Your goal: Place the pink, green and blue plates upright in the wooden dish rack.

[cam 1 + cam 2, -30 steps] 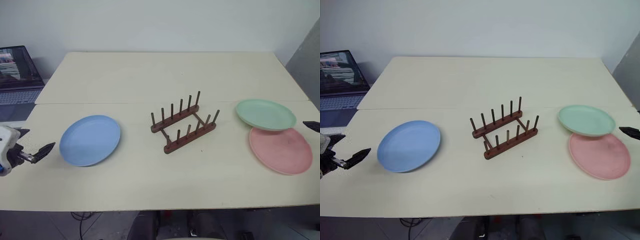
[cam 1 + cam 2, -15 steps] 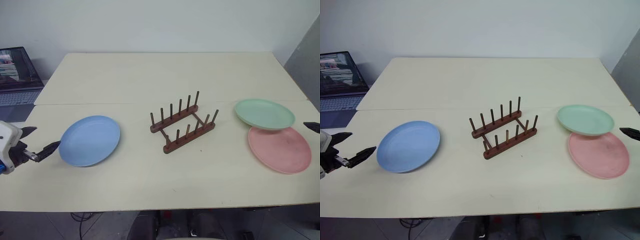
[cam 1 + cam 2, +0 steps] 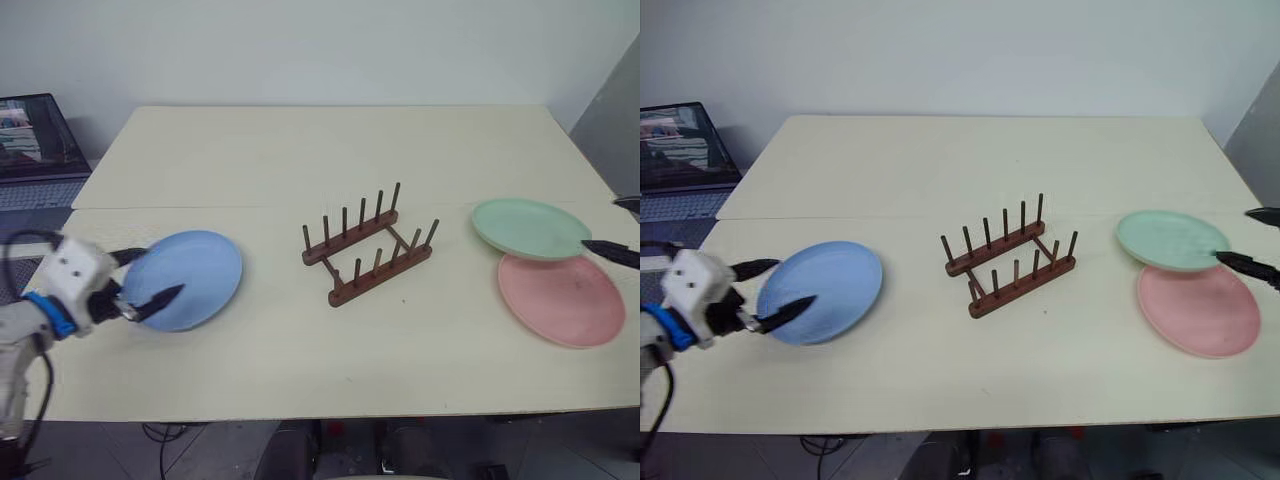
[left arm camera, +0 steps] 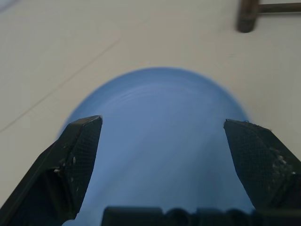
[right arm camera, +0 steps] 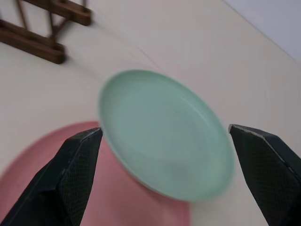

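The blue plate lies flat on the left of the table. My left gripper hovers open over its near left edge, fingers spread either side of the plate in the left wrist view. The green plate rests tilted on the far edge of the pink plate at the right. Open as well, my right gripper has come in from the right edge, with the green plate between its spread fingers in the right wrist view. Mid-table, the wooden dish rack holds nothing.
A laptop stands off the table's far left corner. The table is two joined cream tops with a seam across. A grey panel rises at the far right.
My left gripper has swung right, from beside the table's left edge to over the blue plate's rim. My right gripper has come further in from the right toward the green plate.
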Robot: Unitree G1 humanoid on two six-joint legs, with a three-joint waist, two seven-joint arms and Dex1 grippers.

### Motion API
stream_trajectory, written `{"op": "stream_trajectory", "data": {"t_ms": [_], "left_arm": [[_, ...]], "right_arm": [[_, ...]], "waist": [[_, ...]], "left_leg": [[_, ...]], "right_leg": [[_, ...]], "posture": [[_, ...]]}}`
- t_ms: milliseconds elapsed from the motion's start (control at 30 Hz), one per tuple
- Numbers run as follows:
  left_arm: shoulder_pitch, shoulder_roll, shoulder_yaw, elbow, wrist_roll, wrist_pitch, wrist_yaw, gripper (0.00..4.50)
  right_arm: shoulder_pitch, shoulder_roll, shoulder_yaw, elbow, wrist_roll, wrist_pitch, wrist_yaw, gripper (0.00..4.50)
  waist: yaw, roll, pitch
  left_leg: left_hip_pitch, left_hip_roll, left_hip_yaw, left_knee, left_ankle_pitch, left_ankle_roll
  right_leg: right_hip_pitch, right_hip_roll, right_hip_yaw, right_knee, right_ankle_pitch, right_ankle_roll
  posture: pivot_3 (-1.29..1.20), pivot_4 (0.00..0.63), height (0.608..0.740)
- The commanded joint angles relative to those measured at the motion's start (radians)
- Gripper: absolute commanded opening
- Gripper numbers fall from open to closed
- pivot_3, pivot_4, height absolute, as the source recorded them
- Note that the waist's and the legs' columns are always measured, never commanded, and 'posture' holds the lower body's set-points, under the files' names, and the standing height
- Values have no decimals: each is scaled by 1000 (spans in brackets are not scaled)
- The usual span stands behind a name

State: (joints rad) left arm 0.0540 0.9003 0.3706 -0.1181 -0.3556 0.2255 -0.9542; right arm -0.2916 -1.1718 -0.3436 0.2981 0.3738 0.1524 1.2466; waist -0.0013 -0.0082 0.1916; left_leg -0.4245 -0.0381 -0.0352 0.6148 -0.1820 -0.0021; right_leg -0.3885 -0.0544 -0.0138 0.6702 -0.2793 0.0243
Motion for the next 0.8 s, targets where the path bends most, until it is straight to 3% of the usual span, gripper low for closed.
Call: {"op": "stream_trajectory", "data": {"t_ms": [33, 200, 367, 533, 800], "left_arm": [[-4, -13, -88, -139, -43, 57, -30, 4481], [-48, -76, -288, -239, -27, 123, -28, 4481], [-150, -201, -445, -207, 37, 173, 54, 4481], [-228, -332, -511, -125, 74, 187, 135, 4481], [-291, -433, -623, 44, 160, 111, 135, 4481]], "right_arm": [[56, -13, -67, -238, 105, 126, 24, 4500], [142, -15, -74, -547, 258, 311, 51, 4500], [145, 10, -55, -738, 373, 426, 2, 4500], [129, 21, -60, -802, 423, 482, -45, 4500], [135, 25, -72, -821, 430, 499, -64, 4500]], "waist": [[1, 0, 0], [1, 0, 0], [5, -1, 0], [9, -5, 0], [16, -5, -1]], "left_leg": [[0, 0, 0, 1, 0, 0], [1, 1, -1, 7, 0, 0], [1, 1, -2, 14, 0, 1], [0, 1, -1, 15, 1, 3], [-3, 1, -1, 14, 1, 3]], "right_leg": [[0, 0, 0, 1, 0, 0], [0, 0, 0, 7, -1, 0], [2, 1, 0, 9, -5, 0], [3, -1, 0, 8, -3, 1], [1, 0, -2, 7, 2, 2]], "posture": [[0, 150, 740], [0, 150, 740], [0, 150, 740], [0, 150, 740], [0, 150, 740]]}}
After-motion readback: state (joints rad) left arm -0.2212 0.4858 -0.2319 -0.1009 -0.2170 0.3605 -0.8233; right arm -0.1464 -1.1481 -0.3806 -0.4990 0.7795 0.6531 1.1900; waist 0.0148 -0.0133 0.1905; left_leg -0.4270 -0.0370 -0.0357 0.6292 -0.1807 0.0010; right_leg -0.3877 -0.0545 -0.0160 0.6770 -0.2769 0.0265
